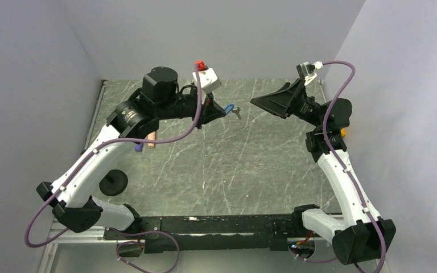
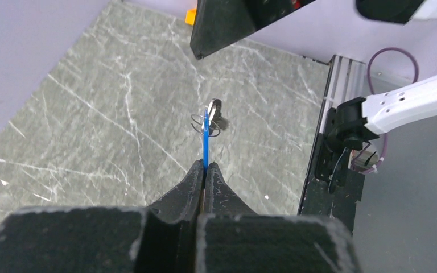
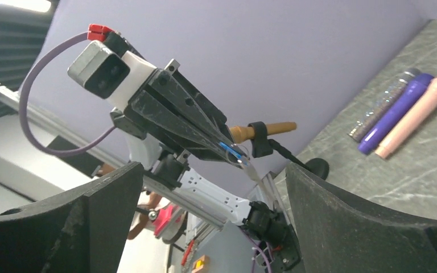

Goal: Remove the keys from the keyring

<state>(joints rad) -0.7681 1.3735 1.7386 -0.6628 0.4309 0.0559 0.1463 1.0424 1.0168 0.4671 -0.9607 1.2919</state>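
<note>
Separation step: your left hand is clamped on the blue tag of the keyring, aloft over the counter, keyring jutting past its tips; your right hand, spread wide opposite, likely must next pinch that ring.

The keys are a small silver bit beyond a tiny blue tag, seen edge-on. A thin wire keyring joins them. The left hand pinches the tag in the air.
</note>
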